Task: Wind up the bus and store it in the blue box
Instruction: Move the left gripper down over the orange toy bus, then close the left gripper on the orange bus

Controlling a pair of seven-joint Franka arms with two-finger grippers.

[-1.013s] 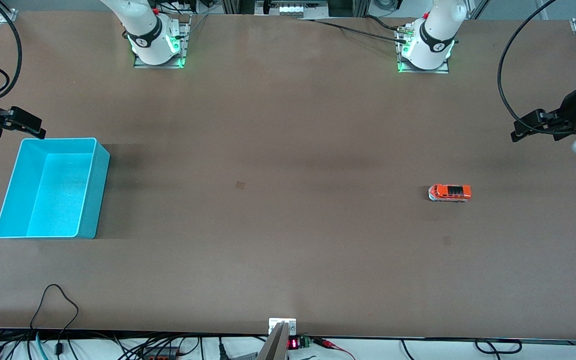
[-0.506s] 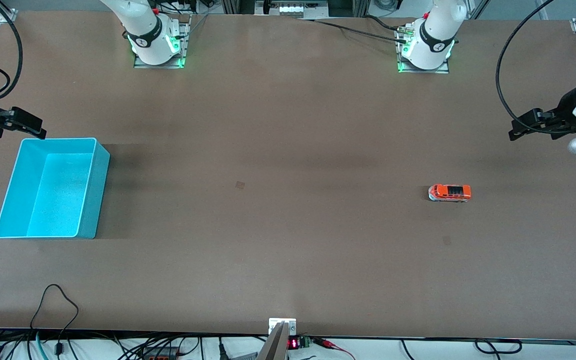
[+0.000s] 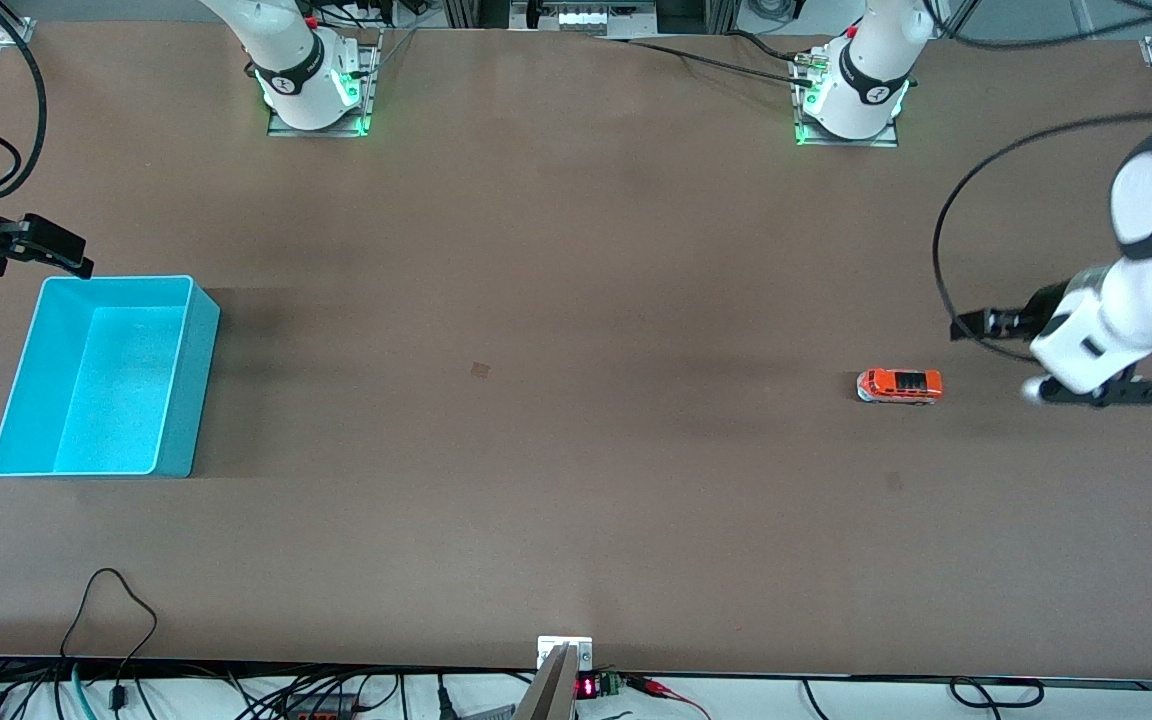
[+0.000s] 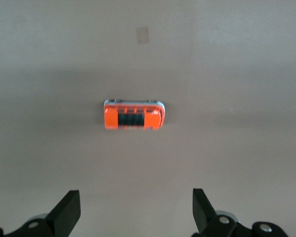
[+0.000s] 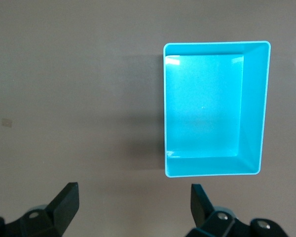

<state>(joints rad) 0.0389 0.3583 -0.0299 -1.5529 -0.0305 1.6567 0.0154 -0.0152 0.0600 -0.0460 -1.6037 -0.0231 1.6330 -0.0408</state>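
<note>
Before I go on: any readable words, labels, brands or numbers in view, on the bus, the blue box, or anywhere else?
Bus: no legible text.
Blue box: plain, no label.
Arm bases: a round dark mark on each, too small to read.
Red display at the table edge nearest the front camera: lit digits, too small to read.
</note>
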